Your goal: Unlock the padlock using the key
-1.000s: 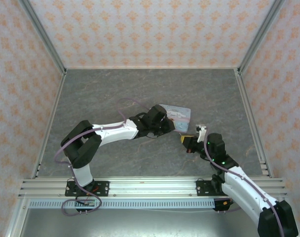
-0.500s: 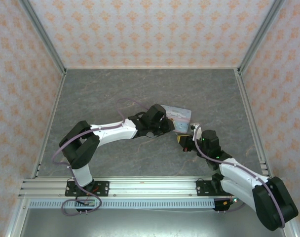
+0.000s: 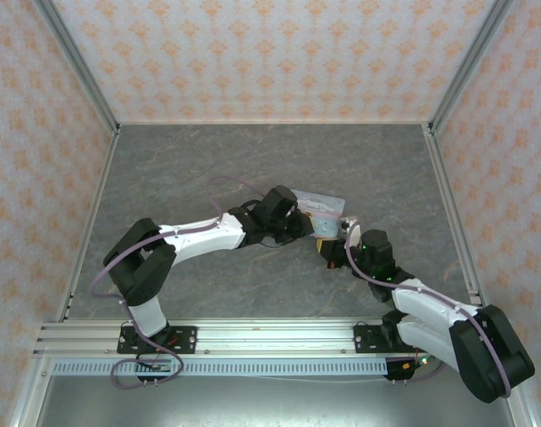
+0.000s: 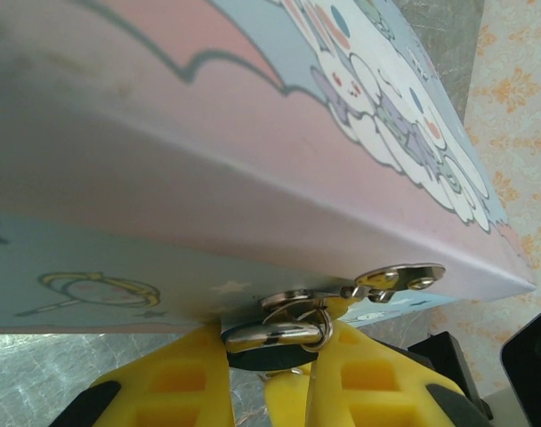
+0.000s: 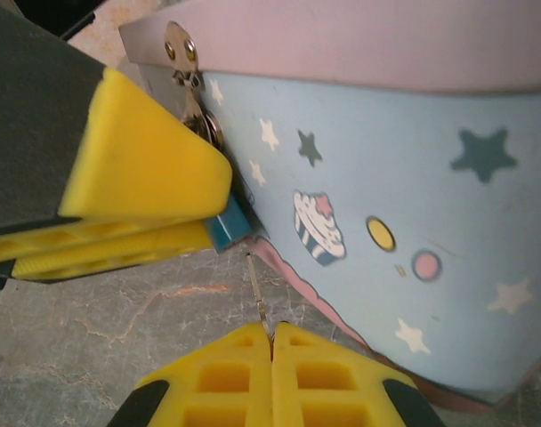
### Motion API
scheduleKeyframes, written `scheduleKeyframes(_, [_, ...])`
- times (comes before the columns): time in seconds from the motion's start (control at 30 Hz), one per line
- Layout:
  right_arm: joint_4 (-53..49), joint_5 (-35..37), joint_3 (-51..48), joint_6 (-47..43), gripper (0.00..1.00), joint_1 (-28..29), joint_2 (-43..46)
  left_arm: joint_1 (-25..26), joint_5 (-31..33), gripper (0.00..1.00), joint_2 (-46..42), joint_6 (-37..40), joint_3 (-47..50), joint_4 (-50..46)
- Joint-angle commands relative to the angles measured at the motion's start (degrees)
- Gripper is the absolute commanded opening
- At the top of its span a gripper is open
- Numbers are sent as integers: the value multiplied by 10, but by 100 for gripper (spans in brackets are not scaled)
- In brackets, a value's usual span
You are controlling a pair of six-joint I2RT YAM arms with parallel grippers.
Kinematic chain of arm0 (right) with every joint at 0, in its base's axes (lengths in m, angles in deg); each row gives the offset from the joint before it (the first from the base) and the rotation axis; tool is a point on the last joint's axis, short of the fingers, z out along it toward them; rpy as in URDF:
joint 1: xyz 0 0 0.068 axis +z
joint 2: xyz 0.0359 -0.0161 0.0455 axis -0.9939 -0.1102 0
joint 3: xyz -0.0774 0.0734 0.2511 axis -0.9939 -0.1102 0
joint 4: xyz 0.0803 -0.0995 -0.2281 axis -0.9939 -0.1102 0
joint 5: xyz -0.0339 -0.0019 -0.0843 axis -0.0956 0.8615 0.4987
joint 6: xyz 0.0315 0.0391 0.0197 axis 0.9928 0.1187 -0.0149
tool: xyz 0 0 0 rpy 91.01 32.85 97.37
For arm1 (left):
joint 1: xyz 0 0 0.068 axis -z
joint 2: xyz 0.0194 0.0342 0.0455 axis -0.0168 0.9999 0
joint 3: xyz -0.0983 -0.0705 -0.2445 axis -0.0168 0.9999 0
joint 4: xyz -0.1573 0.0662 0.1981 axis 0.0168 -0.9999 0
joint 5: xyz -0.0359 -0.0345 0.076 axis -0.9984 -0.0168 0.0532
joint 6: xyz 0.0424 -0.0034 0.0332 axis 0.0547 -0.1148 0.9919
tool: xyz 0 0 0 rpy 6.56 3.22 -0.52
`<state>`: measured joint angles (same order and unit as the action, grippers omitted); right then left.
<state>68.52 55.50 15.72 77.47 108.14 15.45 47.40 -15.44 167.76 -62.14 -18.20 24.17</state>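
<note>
The tiny teal padlock [image 5: 226, 224] hangs from the silver hasp [image 4: 399, 277] on the front of the pale blue cartoon tin [image 3: 322, 207]. My left gripper [image 4: 284, 360] is shut on the padlock [image 4: 275, 353], whose silver shackle [image 4: 270, 334] shows just above the yellow fingers [image 5: 137, 178]. My right gripper [image 5: 272, 331] is shut on the key [image 5: 258, 289]. The key's thin blade points up at the padlock's underside, its tip a short gap from it. In the top view the right gripper [image 3: 335, 250] sits close under the tin's near corner, beside the left gripper [image 3: 297, 224].
The tin rests tilted on the grey marbled floor [image 3: 208, 169], its front wall [image 5: 404, 178] right beside the key. Patterned walls and metal rails [image 3: 448, 205] enclose the floor. Open floor lies behind and to the left of the arms.
My right gripper has moved left with the key, closing in on the padlock at the tin. The left gripper has stayed on the padlock, shifting slightly.
</note>
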Motion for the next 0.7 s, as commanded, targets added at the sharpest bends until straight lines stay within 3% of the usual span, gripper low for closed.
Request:
scheduleKeyframes(0.0, [34, -8, 23, -13, 0, 4, -5, -2, -3, 10, -22, -2, -26, 16])
scheduleKeyframes(0.67, [52, -12, 31, -11, 0, 11, -25, -8, -7, 10, -26, -11, -19, 25])
